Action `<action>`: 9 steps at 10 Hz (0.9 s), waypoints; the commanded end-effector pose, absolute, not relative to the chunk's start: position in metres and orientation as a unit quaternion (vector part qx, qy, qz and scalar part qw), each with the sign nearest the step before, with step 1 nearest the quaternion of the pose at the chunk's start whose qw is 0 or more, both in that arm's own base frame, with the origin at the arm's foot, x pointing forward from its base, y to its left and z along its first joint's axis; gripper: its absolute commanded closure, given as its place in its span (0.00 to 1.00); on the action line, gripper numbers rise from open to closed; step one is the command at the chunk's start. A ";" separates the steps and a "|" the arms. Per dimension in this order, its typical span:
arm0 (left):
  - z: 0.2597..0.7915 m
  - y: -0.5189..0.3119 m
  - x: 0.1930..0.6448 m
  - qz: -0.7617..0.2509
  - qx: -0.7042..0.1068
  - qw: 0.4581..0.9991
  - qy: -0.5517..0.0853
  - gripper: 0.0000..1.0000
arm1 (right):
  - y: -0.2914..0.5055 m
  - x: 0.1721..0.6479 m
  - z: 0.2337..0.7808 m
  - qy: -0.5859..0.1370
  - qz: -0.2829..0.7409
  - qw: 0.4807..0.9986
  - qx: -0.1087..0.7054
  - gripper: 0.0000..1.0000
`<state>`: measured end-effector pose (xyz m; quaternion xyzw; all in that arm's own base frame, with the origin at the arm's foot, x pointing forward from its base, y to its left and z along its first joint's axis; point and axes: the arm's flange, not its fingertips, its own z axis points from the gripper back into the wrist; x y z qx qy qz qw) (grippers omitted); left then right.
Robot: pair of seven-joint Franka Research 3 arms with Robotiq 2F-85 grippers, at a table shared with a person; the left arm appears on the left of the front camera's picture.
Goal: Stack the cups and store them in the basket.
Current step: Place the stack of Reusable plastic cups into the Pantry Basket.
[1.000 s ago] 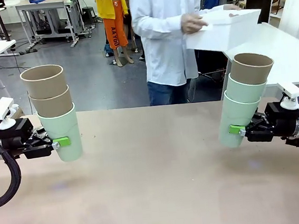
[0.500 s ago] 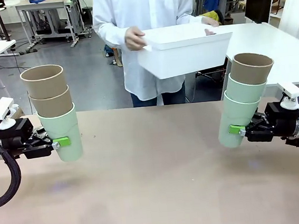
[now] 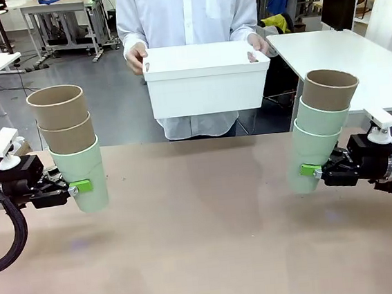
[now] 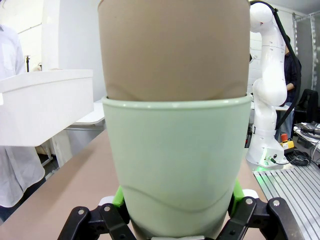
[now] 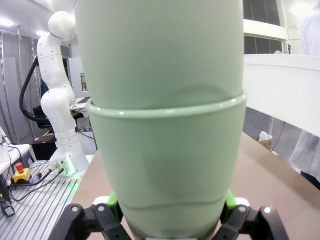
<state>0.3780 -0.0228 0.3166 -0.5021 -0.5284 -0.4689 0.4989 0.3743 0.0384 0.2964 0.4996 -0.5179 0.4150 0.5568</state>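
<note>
Cups [image 3: 70, 142] in two stacks | left fingers [image 3: 80, 186], right fingers [image 3: 310, 170] each pinching one | person [image 3: 186, 12] holds basket [image 3: 204, 90] between

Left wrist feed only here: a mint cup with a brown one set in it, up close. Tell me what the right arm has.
Observer: The right gripper is shut on the lowest mint cup of a three-cup stack. A second mint cup sits in it, with a tan cup on top.
Operator: Count my own stack.
Observer: Also three. The left gripper grips the bottom mint cup. A lower tan cup and an upper tan cup nest above it.
Operator: Place the basket for me.
Observer: It is not set down. The person holds the basket in the air beyond the far edge of the table, between the arms, with one hand at one short side and the other hand opposite.
</note>
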 end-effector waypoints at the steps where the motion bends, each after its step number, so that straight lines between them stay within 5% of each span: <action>1: 0.322 -0.024 0.378 -0.469 -0.503 0.495 -0.530 0.15 | 0.038 0.375 0.301 -0.523 0.416 0.554 0.496 0.15; 9: 0.322 -0.024 0.378 -0.469 -0.503 0.495 -0.530 0.15 | 0.038 0.375 0.301 -0.523 0.416 0.554 0.496 0.15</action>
